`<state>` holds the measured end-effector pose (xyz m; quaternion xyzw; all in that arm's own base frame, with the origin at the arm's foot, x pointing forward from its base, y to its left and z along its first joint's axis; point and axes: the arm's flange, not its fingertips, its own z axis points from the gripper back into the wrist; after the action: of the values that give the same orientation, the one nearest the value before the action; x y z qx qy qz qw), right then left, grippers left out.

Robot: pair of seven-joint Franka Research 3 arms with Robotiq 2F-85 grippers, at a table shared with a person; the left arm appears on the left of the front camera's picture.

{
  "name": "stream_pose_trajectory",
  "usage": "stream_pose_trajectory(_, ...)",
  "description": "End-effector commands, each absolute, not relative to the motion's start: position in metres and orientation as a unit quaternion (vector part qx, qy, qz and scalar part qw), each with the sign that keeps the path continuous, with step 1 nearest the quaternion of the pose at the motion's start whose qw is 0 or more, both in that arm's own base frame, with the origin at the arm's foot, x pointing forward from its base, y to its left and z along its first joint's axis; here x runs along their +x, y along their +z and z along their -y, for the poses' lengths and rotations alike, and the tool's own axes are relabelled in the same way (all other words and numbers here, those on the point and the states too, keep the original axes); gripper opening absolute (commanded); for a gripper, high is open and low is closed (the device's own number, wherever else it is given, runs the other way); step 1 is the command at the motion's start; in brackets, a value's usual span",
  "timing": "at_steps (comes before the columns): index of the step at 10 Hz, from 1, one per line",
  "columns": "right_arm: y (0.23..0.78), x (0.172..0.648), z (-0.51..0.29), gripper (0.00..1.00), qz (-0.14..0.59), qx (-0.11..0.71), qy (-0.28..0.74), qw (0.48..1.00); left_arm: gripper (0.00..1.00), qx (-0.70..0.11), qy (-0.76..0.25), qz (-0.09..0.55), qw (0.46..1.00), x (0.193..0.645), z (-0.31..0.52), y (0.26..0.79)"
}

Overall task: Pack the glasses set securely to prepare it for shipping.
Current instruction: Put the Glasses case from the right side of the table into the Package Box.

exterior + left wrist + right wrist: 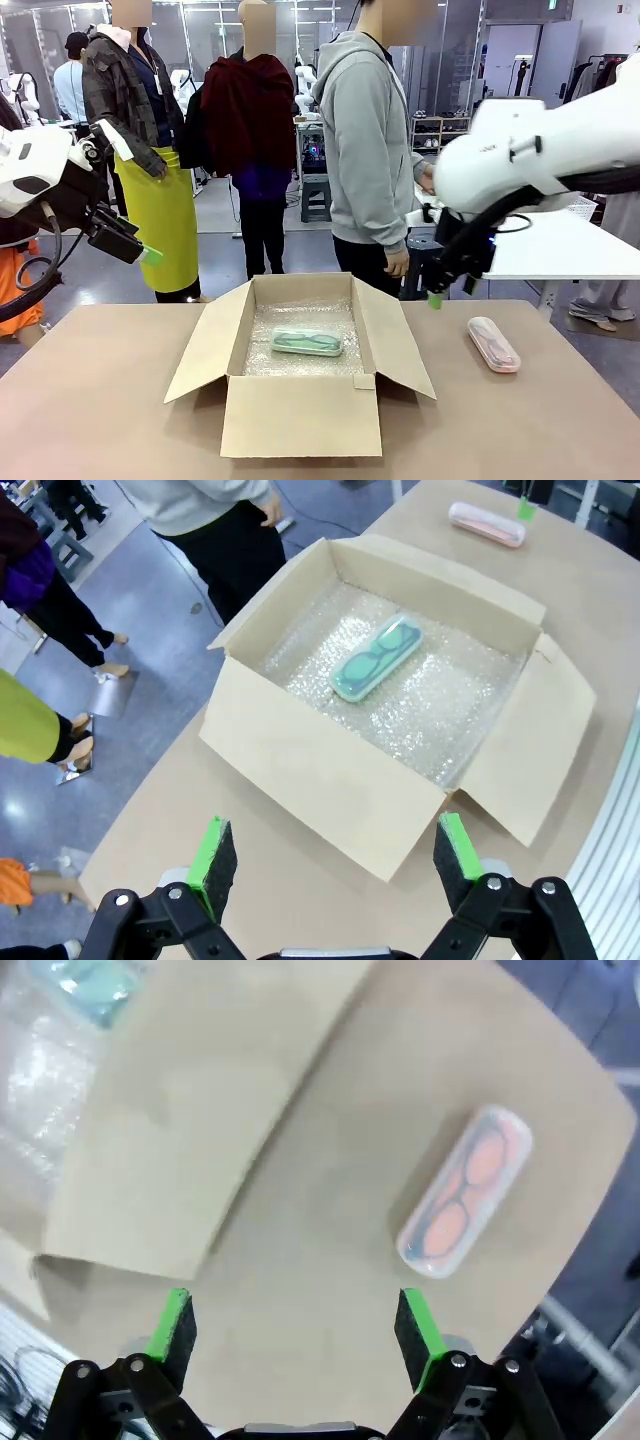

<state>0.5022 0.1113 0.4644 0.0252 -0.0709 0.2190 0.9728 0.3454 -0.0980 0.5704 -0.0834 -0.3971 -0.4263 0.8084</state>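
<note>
Right gripper [295, 1325] is hovering wide open, empty; pinkish translucent oblong case [465, 1190] is lying on the bench [300, 1220] just ahead, long axis skewed to the jaw line. Left gripper [335, 855], also open and empty, is hanging farther off; mint-green translucent case [376, 657] is sitting in the open cardboard box [300, 780].

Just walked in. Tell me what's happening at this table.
Two glasses cases are being packed into an open cardboard box lined with bubble wrap. The mint-green case already lies inside on the wrap. The pinkish case lies on the table to the box's right, untouched. The right gripper hovers open and empty above the table near that case. The left gripper hangs open and empty, raised off the box's left side. A person stands at the far side.
</note>
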Motion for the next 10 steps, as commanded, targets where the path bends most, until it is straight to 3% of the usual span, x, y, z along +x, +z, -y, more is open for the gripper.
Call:
stream_pose_trajectory(1,0.444,0.506,-0.098,1.00,0.067,0.015,0.122,0.990,1.00,-0.081,-0.427,0.400,0.807,0.345,0.096,0.571)
stream_pose_trajectory(4,0.419,0.522,-0.064,1.00,0.058,-0.005,0.034,0.998,1.00,-0.081,-0.427,0.400,0.807,0.345,0.096,0.571)
stream_pose_trajectory(10,0.371,0.562,-0.028,1.00,0.108,-0.019,0.029,0.994,1.00,-0.081,-0.427,0.400,0.807,0.345,0.096,0.571)
